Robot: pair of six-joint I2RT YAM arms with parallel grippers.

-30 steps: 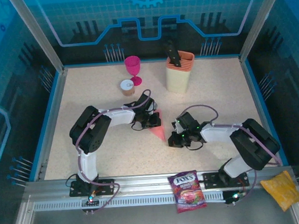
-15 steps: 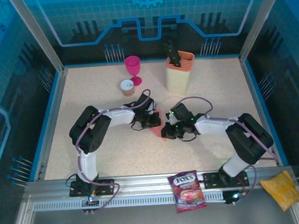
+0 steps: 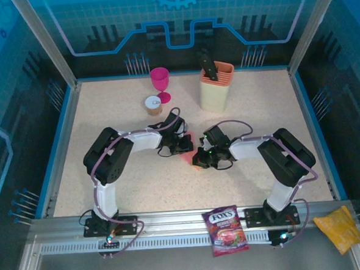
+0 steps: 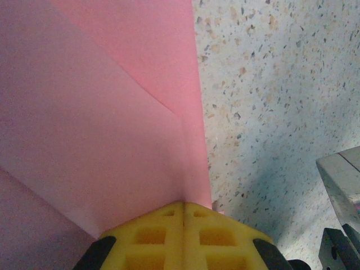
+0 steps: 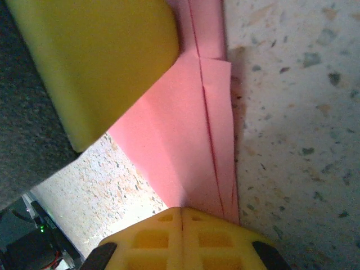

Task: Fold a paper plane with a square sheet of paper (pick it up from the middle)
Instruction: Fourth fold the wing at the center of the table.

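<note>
Currently your left gripper (image 4: pixel 184 209) has its jaws pressed together, tips on the edge of the salmon-pink paper plane (image 4: pixel 101 124). Your right gripper (image 5: pixel 181 214): jaws likewise pressed together, at its creased folds. Plane lies on the speckled desk (image 3: pixel 117 108), nearer you than the magenta goblet (image 3: pixel 160 81), slightly right of it.

Magenta goblet (image 3: pixel 160 81), beige rack (image 3: pixel 216 88), purple candy bag (image 3: pixel 225 230)

Lab: aluminium-framed robot enclosure (image 3: pixel 39 33)
</note>
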